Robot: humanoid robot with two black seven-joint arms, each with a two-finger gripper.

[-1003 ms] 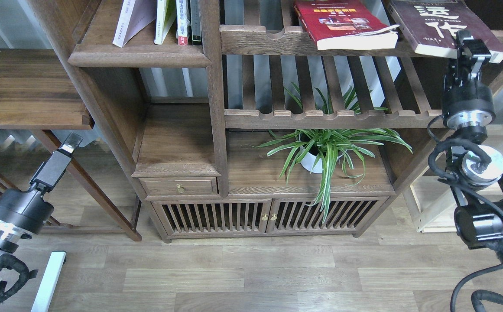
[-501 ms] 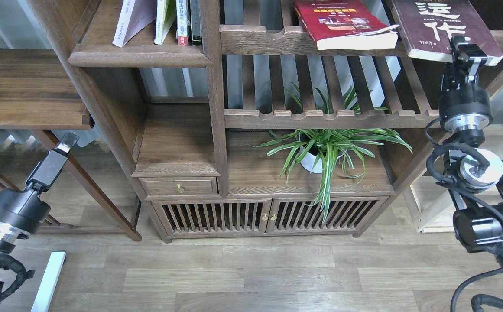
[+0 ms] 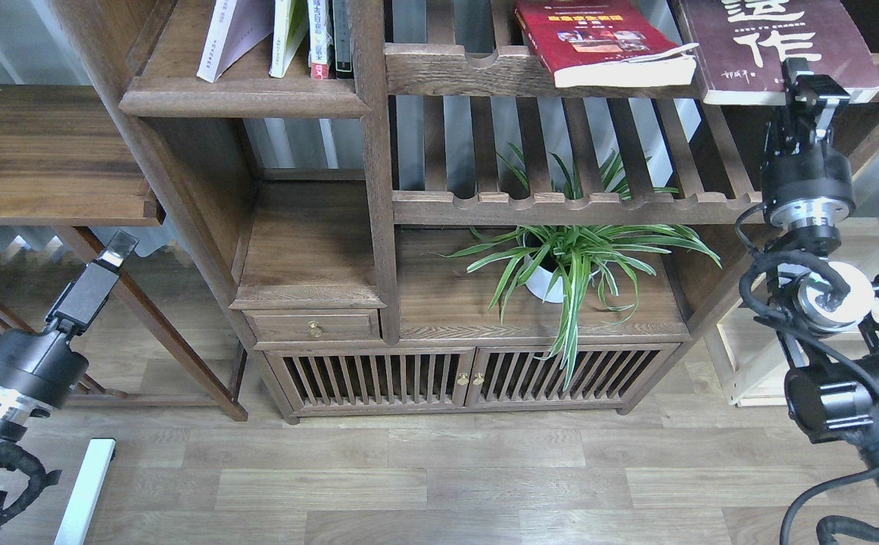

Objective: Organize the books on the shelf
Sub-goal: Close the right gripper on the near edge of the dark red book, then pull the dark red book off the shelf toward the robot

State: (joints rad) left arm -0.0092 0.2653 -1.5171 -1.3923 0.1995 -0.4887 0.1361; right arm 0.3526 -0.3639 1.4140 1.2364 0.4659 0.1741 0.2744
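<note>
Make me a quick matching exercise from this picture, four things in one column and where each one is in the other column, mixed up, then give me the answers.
Things:
1. maroon book
2. red book
3. lavender-white book
4. potted plant

Places:
A. leaning on the solid shelf, upper left
B. on the cabinet top, under the slatted racks
C. lying flat on the top slatted rack, left of the other flat book
D. at the top right, its near edge at the right hand

Pairs: 1-D, 2-C, 3-A, 4-B

My feed's bright, even daylight — coming from above and in front of the bookcase. Soft shadows under its boards, sharp focus, slight wide-angle bend at edges — no glare.
</note>
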